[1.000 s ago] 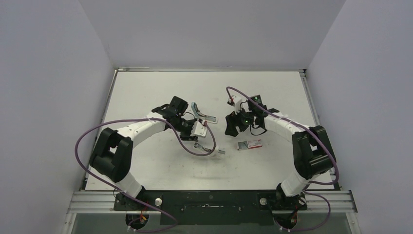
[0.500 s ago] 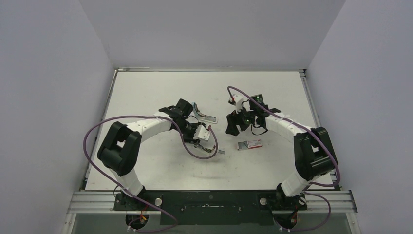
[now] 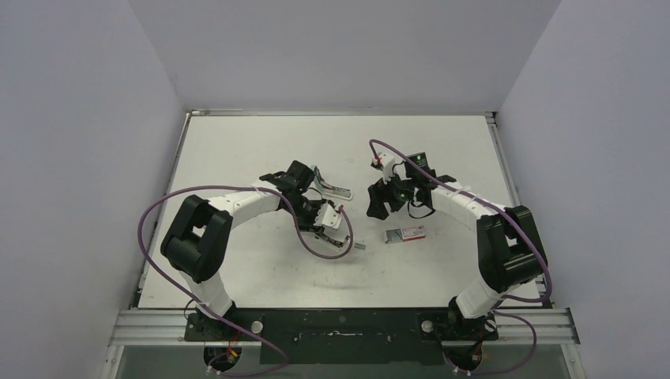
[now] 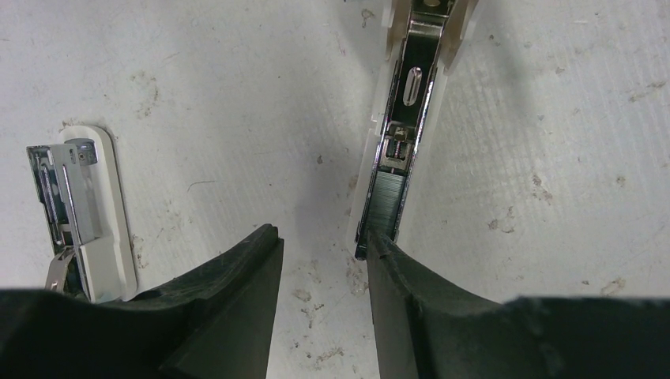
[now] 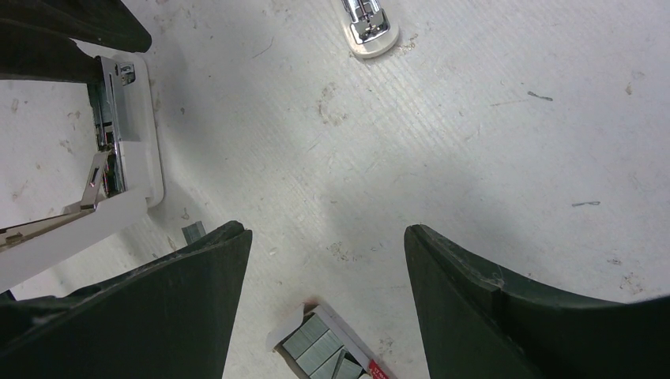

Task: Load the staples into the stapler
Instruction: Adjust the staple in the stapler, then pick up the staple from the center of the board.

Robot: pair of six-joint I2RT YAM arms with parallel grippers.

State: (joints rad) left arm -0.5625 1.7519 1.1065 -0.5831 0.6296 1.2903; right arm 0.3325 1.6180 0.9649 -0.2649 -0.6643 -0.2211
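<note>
Two white staplers lie with their covers swung open at the table's middle. In the left wrist view one stapler's metal magazine channel (image 4: 404,118) holds a grey strip of staples (image 4: 387,201), and the other stapler (image 4: 83,209) lies at the left. My left gripper (image 4: 320,237) is open, and its right fingertip (image 4: 378,246) touches the channel's near end. The red-and-white staple box (image 3: 404,234) lies open with several staple strips (image 5: 320,343) showing. My right gripper (image 5: 325,230) is open and empty just behind and left of the box.
A short loose staple strip (image 3: 359,245) lies near the left gripper, and it also shows in the right wrist view (image 5: 193,231). Grey walls close the table on three sides. The left arm's purple cable loops over the table beside one stapler.
My left arm has swung its elbow to the right and its gripper has shifted slightly down. The right arm, box and loose strip have not moved.
</note>
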